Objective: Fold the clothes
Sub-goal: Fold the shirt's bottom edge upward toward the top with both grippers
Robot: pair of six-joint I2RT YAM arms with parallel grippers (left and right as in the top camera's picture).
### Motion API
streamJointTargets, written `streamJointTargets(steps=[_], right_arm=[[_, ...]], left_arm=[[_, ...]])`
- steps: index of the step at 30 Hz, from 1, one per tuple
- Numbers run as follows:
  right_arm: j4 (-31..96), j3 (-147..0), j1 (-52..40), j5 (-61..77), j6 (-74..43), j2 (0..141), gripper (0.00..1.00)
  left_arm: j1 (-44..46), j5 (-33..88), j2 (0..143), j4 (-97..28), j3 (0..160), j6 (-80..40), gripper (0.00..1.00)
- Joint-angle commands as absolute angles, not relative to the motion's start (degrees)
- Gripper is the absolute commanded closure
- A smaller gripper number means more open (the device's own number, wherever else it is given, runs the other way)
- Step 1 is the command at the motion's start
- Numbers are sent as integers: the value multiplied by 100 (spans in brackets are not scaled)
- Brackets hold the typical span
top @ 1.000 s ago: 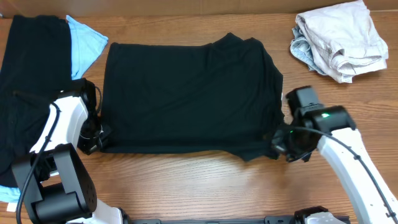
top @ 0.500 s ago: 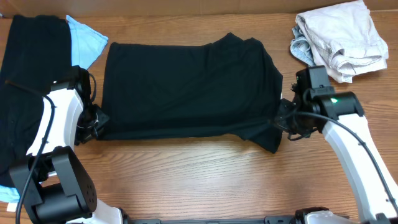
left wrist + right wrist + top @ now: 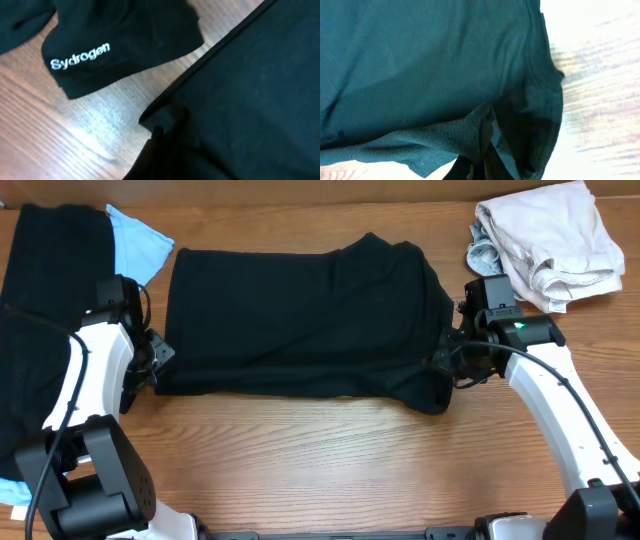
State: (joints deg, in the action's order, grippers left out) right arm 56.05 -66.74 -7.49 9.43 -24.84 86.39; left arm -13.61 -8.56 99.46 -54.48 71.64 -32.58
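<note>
At centre of table [image 3: 320, 470], black T-shirt [image 3: 300, 320] lies spread. Left gripper [image 3: 158, 370] clenched on its near-left edge; right gripper [image 3: 442, 366] clenched on near-right edge. Beige clothes [image 3: 550, 240] heaped far right. Light-blue shirt [image 3: 135, 245] and second black shirt [image 3: 45, 330] far left.

Two black shirts [image 3: 300, 320] [image 3: 40, 330], one white logo [image 3: 80, 56], one light-blue garment [image 3: 135, 245], one beige heap [image 3: 550, 240] (pieces too bunched to count), two white robot arms [image 3: 85, 375] [image 3: 545, 385], one wooden table [image 3: 320, 470].
</note>
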Motion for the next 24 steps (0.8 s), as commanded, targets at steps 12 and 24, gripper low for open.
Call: streamJointTargets(steps=[12,24], right_arm=[[5098,-6801,-698,451,-2412,8619,96],[4768,-6801,-698,449,-2375,9026,96]], left_arm=[[-1236,-676,9953,-4556,7286,-3168,96],[-972,-845,9966,-4012,7286,-3170,96]])
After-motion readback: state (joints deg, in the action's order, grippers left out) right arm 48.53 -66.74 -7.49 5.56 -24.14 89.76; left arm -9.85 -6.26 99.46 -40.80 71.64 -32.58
